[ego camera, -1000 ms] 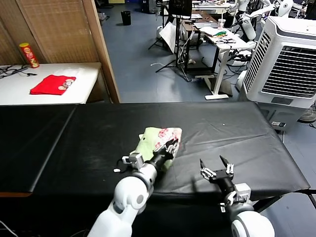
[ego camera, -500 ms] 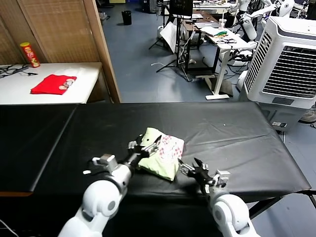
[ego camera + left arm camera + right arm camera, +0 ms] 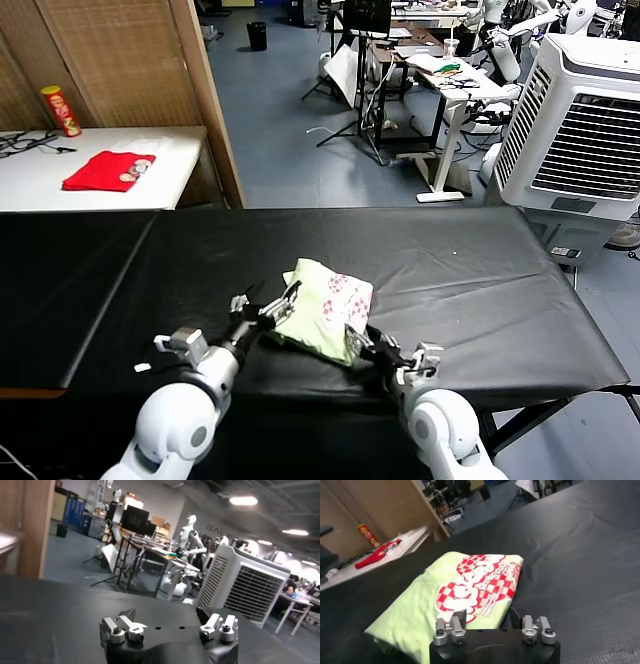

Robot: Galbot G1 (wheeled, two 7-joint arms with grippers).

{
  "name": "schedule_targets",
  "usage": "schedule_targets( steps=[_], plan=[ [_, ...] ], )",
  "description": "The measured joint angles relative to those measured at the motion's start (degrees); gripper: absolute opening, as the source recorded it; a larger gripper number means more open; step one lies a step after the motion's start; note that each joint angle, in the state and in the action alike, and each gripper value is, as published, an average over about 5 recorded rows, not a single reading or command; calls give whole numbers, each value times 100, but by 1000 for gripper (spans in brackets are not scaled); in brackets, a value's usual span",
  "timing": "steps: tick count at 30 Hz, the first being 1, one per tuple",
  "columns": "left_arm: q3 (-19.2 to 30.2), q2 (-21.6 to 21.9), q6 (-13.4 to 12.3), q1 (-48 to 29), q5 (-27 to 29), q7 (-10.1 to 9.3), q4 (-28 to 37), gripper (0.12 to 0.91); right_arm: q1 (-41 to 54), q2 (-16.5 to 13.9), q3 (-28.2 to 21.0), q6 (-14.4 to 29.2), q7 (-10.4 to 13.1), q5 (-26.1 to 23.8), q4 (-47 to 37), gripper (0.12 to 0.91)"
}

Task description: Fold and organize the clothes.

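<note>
The clothes are one pale green T-shirt [image 3: 325,300], folded into a small packet on the black table [image 3: 480,290], with its red checkered print facing up. My left gripper [image 3: 265,302] stands open just off the packet's left edge. In the left wrist view the left gripper [image 3: 165,616] has only bare black cloth between its fingers. My right gripper [image 3: 368,341] sits at the packet's near right corner. In the right wrist view the T-shirt [image 3: 460,587] fills the middle, and the right gripper [image 3: 488,616] has its fingers apart with the near edge of the fabric lying between them.
A red folded garment [image 3: 106,170] and a tall snack can [image 3: 58,110] rest on the white side table [image 3: 170,150] at the back left. A large air cooler [image 3: 585,130] stands beyond the table's right end. The table's front edge runs just below both grippers.
My left gripper has opened, let go of the shirt and drawn back to the left. My right gripper has moved left up to the packet's near corner, its fingers closer together.
</note>
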Motion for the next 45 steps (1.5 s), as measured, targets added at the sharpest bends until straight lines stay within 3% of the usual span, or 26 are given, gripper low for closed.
schedule_targets(
  steps=[3, 8, 11, 19, 25, 27, 30, 33, 36, 41, 43, 45],
  plan=[
    [-37, -2, -20, 65, 25, 1, -12, 798, 15, -18, 27, 61, -51, -59, -55, 453],
    [-112, 4, -45, 162, 31, 14, -17, 798, 90, -56, 29, 160, -228, -250, -134, 206],
    [-151, 9, -58, 209, 39, 23, -17, 798, 138, -67, 32, 180, -313, -284, -192, 144],
    [-274, 56, -92, 320, 54, 33, -19, 798, 212, -223, 68, 522, -856, -922, -121, 126],
    [-307, 56, -93, 327, 57, 32, -29, 798, 258, -396, 172, 430, -894, -1216, 58, 126],
    [-317, 49, -94, 329, 59, 32, -39, 798, 305, -413, 279, 447, -747, -1787, -32, 126],
    [-346, 41, -100, 330, 50, 34, -48, 798, 415, -457, 635, 607, -587, -3275, -444, 125],
    [-367, 33, -118, 316, 28, 40, -37, 798, 458, -614, 1012, 705, -642, -4580, -829, 123],
    [-366, 14, -134, 305, 20, 45, -14, 798, 463, -797, 1276, 772, -694, -5308, -1007, 122],
    [-353, -4, -169, 338, 21, 64, 20, 798, 394, -1040, 1475, 873, -811, -5572, -1083, 125],
    [-352, -9, -181, 361, 23, 72, 33, 798, 338, -1135, 1523, 915, -828, -5472, -1067, 150],
    [-348, -11, -190, 384, 26, 82, 42, 798, 276, -1225, 1579, 951, -826, -5296, -1009, 223]
  ],
)
